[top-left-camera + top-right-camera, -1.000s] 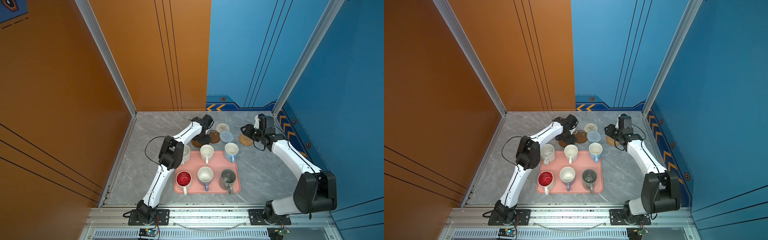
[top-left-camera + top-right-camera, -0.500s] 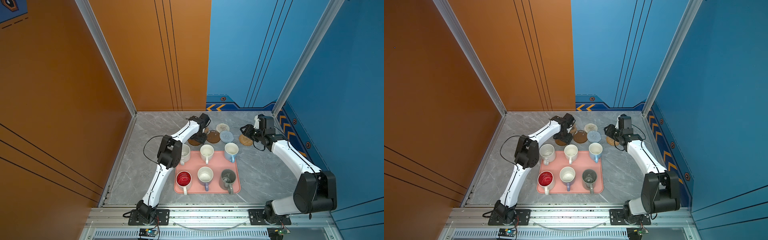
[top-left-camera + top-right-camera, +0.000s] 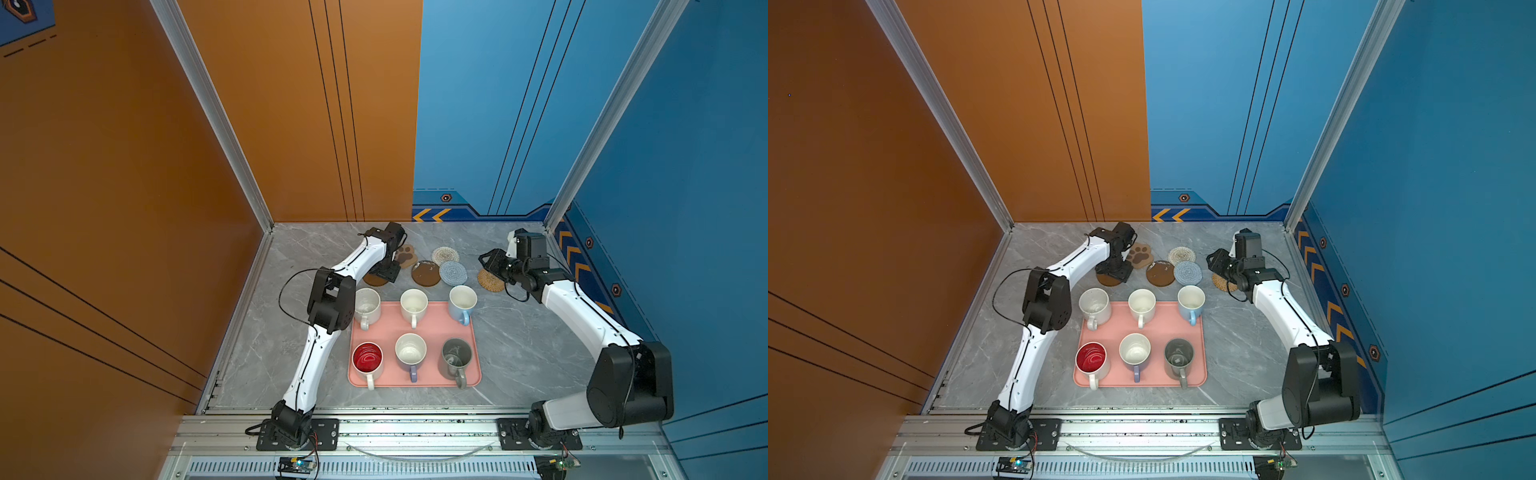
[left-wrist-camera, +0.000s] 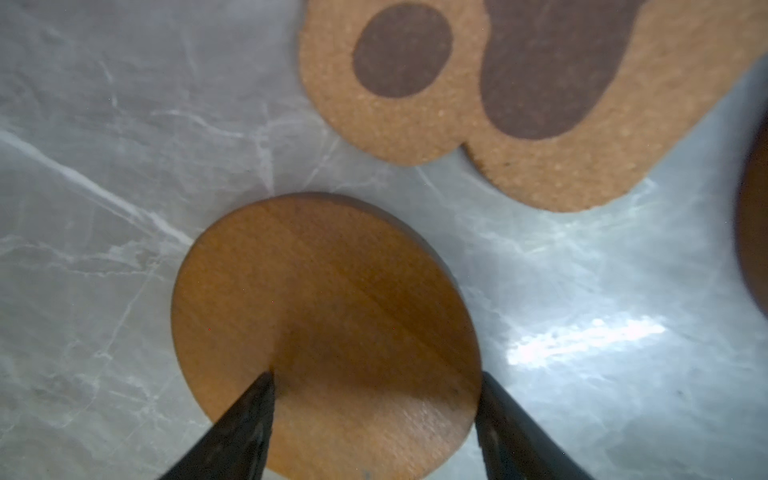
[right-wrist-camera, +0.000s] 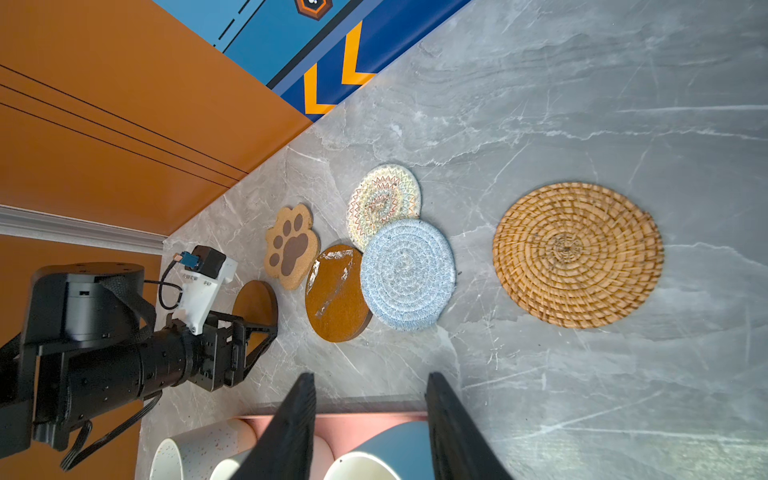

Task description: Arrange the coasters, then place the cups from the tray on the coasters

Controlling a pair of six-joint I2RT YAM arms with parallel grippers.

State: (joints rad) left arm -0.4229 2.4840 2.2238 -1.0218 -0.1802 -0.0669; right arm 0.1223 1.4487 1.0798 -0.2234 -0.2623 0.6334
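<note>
**Left claw over the far-left disc, coasters half sorted**

Far left, the left claw [image 4: 374, 378] is down on the brown disc [image 4: 324, 291]. Its jaws stand fairly wide, one tip over the wood and the other just at the rim. The disc lies flat on the desk [image 3: 519, 340], not lifted. My read: this is the coaster-arranging step, and a thin flat disc gives little edge to pinch. Better to press lightly and slide it, or bring both tips onto opposite rims before closing.

Next along is the paw mat [image 3: 406, 254], just beside that disc, with a clear strip of desk between them in the left wrist view. Keep that gap, because a cup handle wants room.

Then comes the second disc [image 3: 426, 273], touching the paw mat's edge. In the right wrist view the blue round [image 5: 407, 274] overlaps the cream round [image 5: 384, 203] and crowds this disc. That cluster needs spreading, I'd say, one mat at a time and without dragging a neighbour along.

In front of them sits the tray [image 3: 432, 328], with all six cups [image 3: 410, 349] on it and none on a coaster yet.

Further right, the rattan round [image 3: 490, 279] lies alone, well apart from the cluster, and looks ready for a cup.

Beside it the right claw [image 5: 370, 376] hangs above the desk near the tray's far edge, jaws partly apart with nothing between them. It is well placed to tease the blue round off its neighbours.
</note>
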